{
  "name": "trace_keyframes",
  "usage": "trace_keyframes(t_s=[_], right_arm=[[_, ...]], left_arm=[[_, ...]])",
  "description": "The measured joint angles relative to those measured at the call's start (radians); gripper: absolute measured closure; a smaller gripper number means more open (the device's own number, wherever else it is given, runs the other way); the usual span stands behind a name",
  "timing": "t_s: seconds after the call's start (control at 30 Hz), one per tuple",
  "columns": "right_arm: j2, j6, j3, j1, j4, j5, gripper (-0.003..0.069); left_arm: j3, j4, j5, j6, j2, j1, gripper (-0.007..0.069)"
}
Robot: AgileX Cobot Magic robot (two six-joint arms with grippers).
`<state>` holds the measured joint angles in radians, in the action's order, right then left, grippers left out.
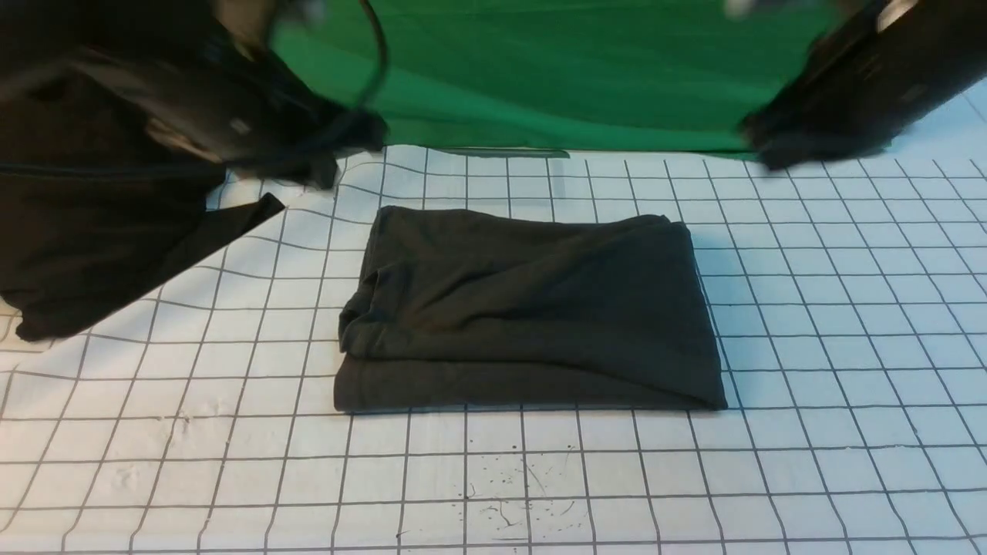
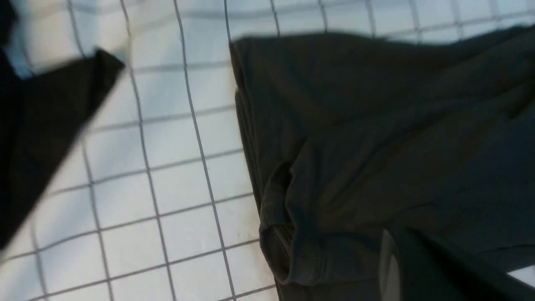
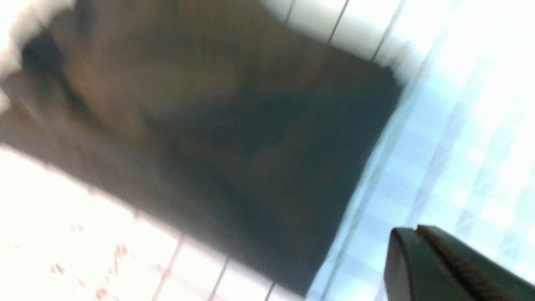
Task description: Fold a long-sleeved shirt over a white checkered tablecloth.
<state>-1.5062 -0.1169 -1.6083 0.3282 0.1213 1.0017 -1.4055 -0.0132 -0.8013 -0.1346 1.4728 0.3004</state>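
The long-sleeved shirt (image 1: 532,308) lies folded into a flat dark charcoal rectangle in the middle of the white checkered tablecloth (image 1: 848,347). No print shows on the folded shirt. My left gripper (image 1: 347,142) hovers blurred above the cloth's far left, apart from the shirt. In the left wrist view its shut fingers (image 2: 388,251) hang over the shirt (image 2: 376,125). My right gripper (image 1: 767,150) is raised at the far right, also blurred. The right wrist view shows it (image 3: 418,230) shut on nothing, beside the shirt (image 3: 230,125).
A blacker garment (image 1: 92,254) lies heaped at the left edge of the tablecloth, one corner pointing toward the shirt; it also shows in the left wrist view (image 2: 42,138). A plain green cloth (image 1: 555,77) spreads behind. Black specks (image 1: 509,478) mark the near squares.
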Motion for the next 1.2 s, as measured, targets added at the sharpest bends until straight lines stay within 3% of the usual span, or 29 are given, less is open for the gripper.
trace_keyframes(t_s=[0.23,0.43,0.7,0.93,1.2], right_arm=[[0.535,-0.006,0.23,0.0,-0.007,-0.285,0.0662],[1.031,-0.039,0.76,0.0,-0.009,-0.733,0.0662],[1.39,-0.048,1.288,0.0,-0.009,-1.19,0.0628],[1.437,-0.062,1.364,0.0,-0.01,-1.303,0.0531],[1.437,-0.061,1.364,0.0,-0.01,-1.315,0.0498]], left_arm=[[0.206,0.013,0.009,-0.019,-0.497,0.0,0.0624],[0.566,0.013,0.086,-0.12,-0.944,0.0,0.0624],[0.999,0.002,0.217,-0.289,-1.362,0.0,0.0624],[1.127,0.0,0.382,-0.335,-1.472,0.0,0.0624],[1.132,-0.011,0.541,-0.336,-1.472,0.0,0.0624]])
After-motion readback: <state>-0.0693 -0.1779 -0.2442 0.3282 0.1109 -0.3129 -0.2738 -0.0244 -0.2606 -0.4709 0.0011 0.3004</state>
